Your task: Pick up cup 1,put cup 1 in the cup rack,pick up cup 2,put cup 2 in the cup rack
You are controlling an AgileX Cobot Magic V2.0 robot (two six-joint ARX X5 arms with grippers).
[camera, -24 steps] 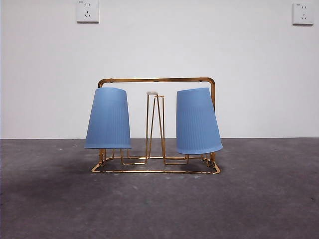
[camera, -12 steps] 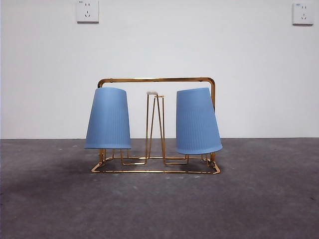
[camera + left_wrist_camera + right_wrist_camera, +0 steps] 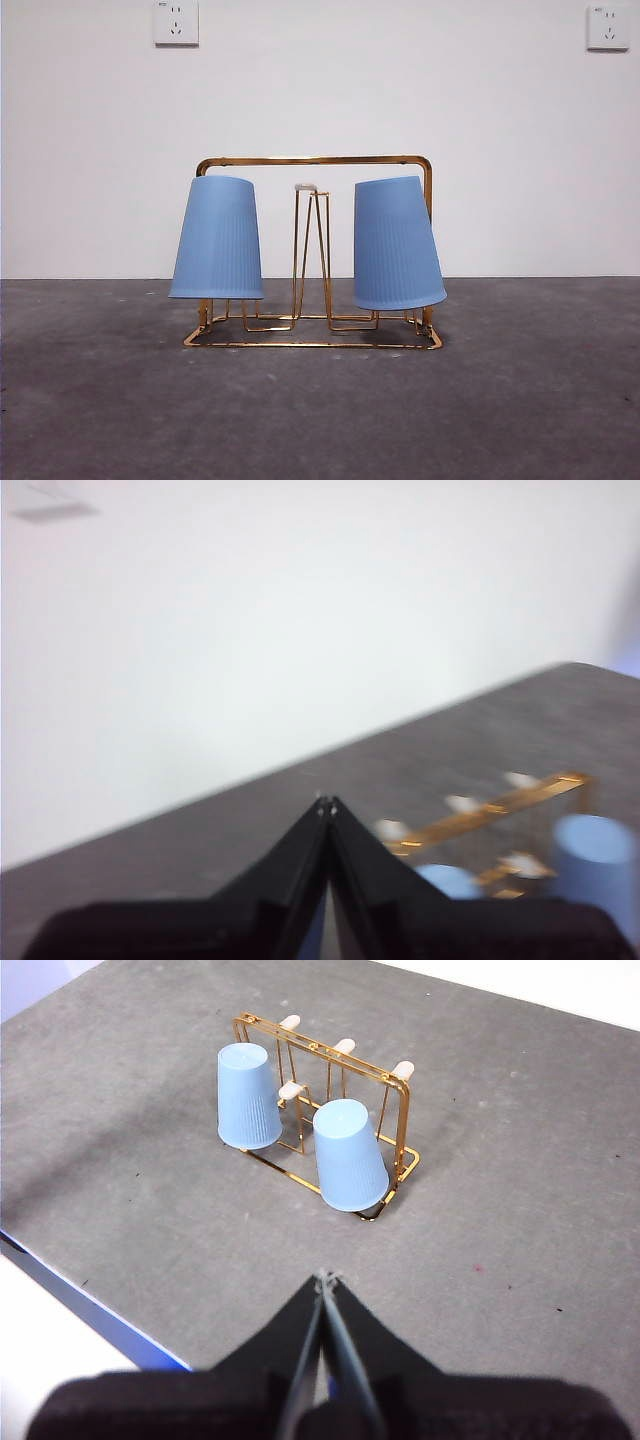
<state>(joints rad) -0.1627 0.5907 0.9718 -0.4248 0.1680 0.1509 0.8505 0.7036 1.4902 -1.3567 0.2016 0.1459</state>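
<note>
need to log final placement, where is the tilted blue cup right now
In the front view the tilted blue cup hangs upside down on the right end of the cup rack, leaning against its frame; the other blue cup sits on the left end, white-tipped pegs between them.

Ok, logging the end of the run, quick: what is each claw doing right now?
Left claw: closed, holding nothing.
Right claw: closed, holding nothing, well back from the rack.

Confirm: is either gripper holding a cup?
No, both blue cups sit upside down on the gold rack, no gripper near them.
</note>
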